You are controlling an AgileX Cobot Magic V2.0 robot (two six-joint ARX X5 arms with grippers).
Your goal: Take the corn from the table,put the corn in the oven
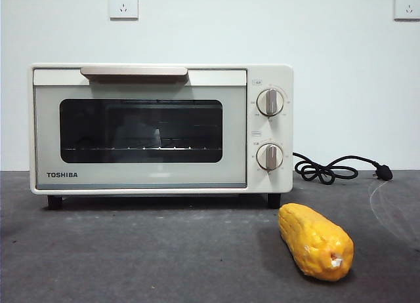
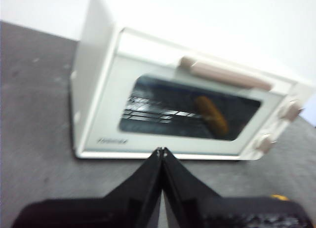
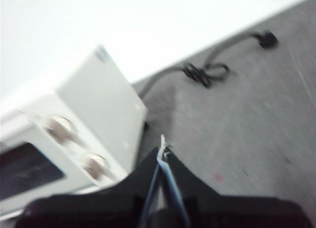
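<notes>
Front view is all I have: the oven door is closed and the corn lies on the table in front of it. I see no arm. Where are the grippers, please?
Observer: The left gripper is shut and faces the glass door of the oven.
Operator: And the right one?
Observer: The right gripper is shut too. It is near the oven's side with the knobs, and the cord lies beyond it.
</notes>
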